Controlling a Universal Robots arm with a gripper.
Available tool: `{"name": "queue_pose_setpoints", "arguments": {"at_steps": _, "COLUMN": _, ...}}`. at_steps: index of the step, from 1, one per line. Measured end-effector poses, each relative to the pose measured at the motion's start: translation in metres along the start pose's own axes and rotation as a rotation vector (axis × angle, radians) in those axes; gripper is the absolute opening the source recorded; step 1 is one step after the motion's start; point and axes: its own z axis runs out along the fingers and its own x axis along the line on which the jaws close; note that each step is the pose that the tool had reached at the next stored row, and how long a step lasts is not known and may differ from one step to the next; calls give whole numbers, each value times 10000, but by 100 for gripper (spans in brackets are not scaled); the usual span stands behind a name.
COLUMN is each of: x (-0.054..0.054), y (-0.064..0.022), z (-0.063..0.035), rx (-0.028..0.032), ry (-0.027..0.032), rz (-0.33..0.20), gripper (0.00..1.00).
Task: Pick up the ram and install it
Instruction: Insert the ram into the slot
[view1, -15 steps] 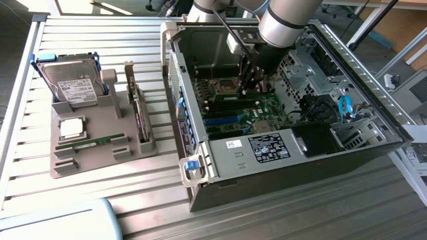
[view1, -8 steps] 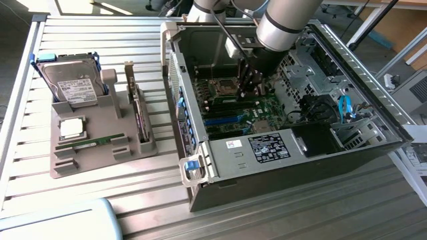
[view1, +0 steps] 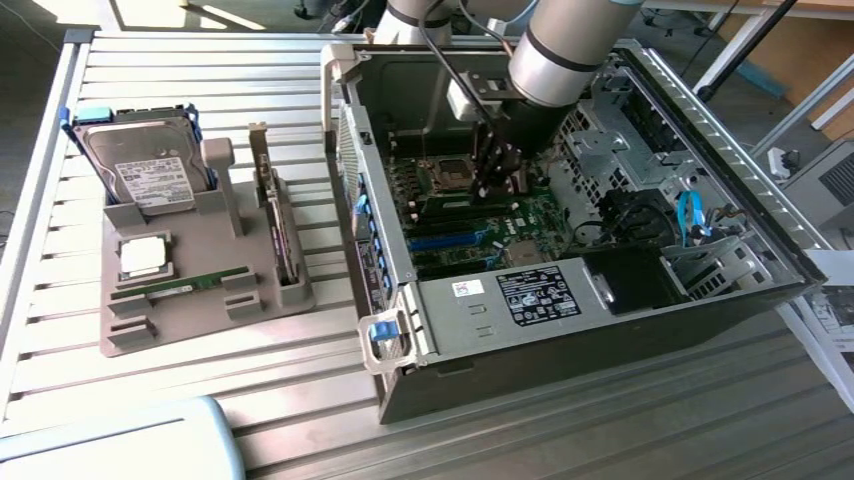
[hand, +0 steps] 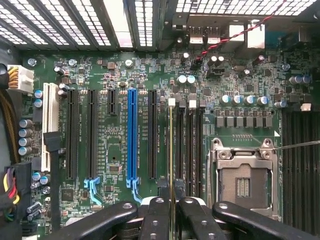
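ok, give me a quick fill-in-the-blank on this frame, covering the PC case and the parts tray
1. The claw holds the ram edge-on inside the open computer ___.
2. One long motherboard slot is coloured ___.
3. The processor socket is ___.
4. A second green stick lies in the grey ___, outside the computer.
Missing words: case; blue; empty; tray.

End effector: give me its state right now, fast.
End effector: closed on the ram, held edge-on over the memory slots.
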Motion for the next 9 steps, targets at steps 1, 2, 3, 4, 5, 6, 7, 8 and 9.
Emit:
{"name": "queue_pose_setpoints", "arguments": {"at_steps": 1, "x": 0, "y": -1, "z": 5, "rx": 1, "ry": -1, "rz": -1, "gripper": 14}}
{"name": "queue_pose_setpoints", "arguments": {"at_steps": 2, "x": 0, "y": -1, "z": 12, "rx": 1, "ry": -2, "rz": -1, "gripper": 14}}
{"name": "queue_pose_setpoints", "arguments": {"at_steps": 3, "x": 0, "y": -2, "z": 17, "rx": 1, "ry": -3, "rz": -1, "gripper": 14}}
{"name": "queue_pose_setpoints", "arguments": {"at_steps": 4, "x": 1, "y": -2, "z": 25, "rx": 0, "ry": -4, "rz": -1, "gripper": 14}}
{"name": "queue_pose_setpoints", "arguments": {"at_steps": 5, "x": 1, "y": -3, "z": 32, "rx": 1, "ry": -6, "rz": -1, "gripper": 14}}
{"name": "queue_pose_setpoints", "arguments": {"at_steps": 6, "x": 1, "y": -3, "z": 39, "rx": 1, "ry": -7, "rz": -1, "gripper": 14}}
{"name": "queue_pose_setpoints", "arguments": {"at_steps": 7, "x": 1, "y": -4, "z": 46, "rx": 0, "ry": -9, "rz": -1, "gripper": 14}}
{"name": "queue_pose_setpoints", "arguments": {"at_steps": 8, "x": 1, "y": -4, "z": 52, "rx": 1, "ry": -12, "rz": -1, "gripper": 14}}
{"name": "queue_pose_setpoints", "arguments": {"at_steps": 9, "x": -1, "y": -5, "z": 56, "rx": 0, "ry": -13, "rz": 0, "gripper": 14}}
